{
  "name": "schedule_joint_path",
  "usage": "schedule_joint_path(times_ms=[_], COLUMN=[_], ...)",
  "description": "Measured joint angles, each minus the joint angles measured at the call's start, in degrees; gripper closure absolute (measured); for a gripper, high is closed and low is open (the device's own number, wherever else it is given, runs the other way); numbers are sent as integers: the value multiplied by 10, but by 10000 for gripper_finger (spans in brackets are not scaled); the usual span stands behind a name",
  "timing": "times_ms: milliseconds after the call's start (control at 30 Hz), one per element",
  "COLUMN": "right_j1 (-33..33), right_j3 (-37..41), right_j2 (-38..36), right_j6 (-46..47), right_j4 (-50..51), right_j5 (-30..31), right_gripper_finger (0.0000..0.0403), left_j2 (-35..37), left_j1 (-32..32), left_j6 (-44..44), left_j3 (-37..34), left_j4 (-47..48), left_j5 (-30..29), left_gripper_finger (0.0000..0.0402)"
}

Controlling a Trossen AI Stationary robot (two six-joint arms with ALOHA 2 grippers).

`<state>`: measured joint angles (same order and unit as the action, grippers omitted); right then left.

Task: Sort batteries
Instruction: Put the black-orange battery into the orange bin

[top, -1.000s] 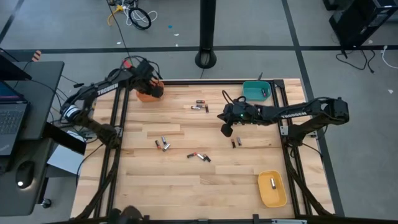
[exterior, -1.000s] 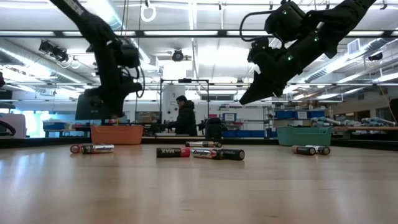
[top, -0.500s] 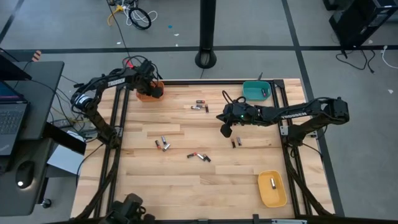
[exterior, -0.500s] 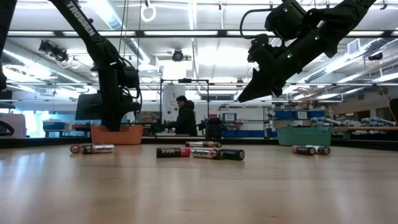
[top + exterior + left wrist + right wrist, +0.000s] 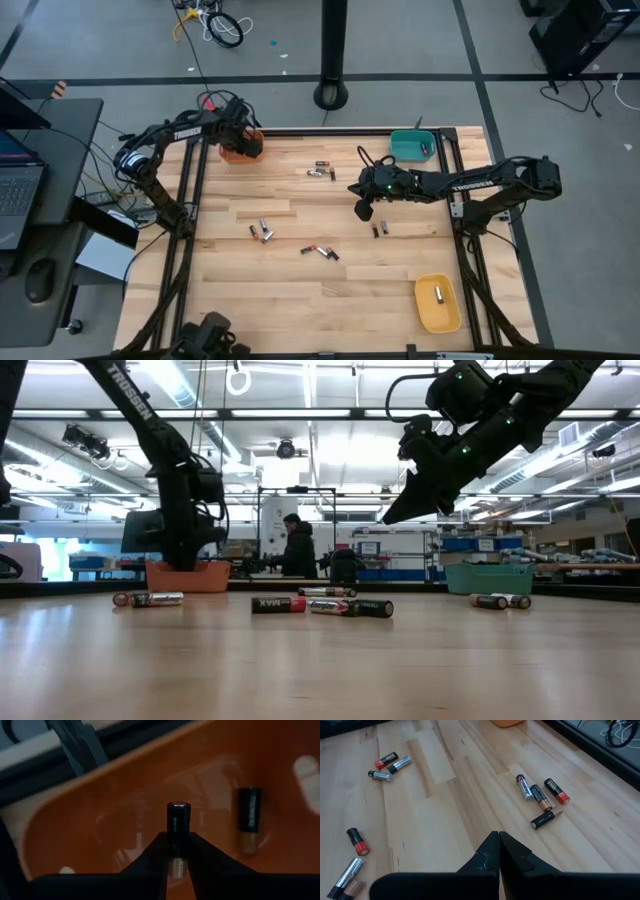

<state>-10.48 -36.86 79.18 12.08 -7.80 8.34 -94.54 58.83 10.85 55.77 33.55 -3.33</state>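
My left gripper (image 5: 243,143) is down in the orange bin (image 5: 238,152) at the table's far left corner, around a black battery (image 5: 178,822). Another black battery (image 5: 249,817) lies on the bin's floor. My right gripper (image 5: 361,212) hangs shut above the middle of the table, touching nothing; its fingertips (image 5: 499,836) show in the right wrist view. Loose batteries lie flat on the wood in small groups: one far (image 5: 320,171), one left (image 5: 263,231), one central (image 5: 320,251), one right (image 5: 380,230). My left gripper pinches the black battery between its two fingers around the middle. The fingers (image 5: 156,851) come from above, pointing down into the orange bin, and lie across the battery. Its ends jut out past the fingers.
A teal bin (image 5: 412,146) sits at the far right corner. A yellow bin (image 5: 437,303) holding one battery sits near the right front. Dark rails frame the table. A person (image 5: 298,548) stands far off in the room behind.
My left gripper has come down from above the orange bin into it, still with the battery, and has begun to open. My right arm has kept still.
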Motion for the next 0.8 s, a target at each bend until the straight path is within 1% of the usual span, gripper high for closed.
schedule_joint_path(times_ms=[200,367,467,567,667,800], right_j1=[0,0,-2,-2,-2,-2], right_j3=[0,0,0,0,0,0], right_j2=[0,0,0,0,0,0], right_j6=[0,0,0,-12,-16,-17], right_j4=[0,-1,0,1,1,1], right_j5=[0,0,0,-6,-11,-13], right_gripper_finger=[393,393,393,392,381,351], left_j2=[0,0,0,0,0,1], left_j1=[0,0,0,0,0,-1], left_j6=[1,-4,-25,-46,-62,-62], left_j3=[-27,-28,-28,-23,-10,-2], left_j4=[-12,-34,-60,-65,-67,-60], left_j5=[1,2,3,14,20,21], left_gripper_finger=[333,332,330,322,307,285])
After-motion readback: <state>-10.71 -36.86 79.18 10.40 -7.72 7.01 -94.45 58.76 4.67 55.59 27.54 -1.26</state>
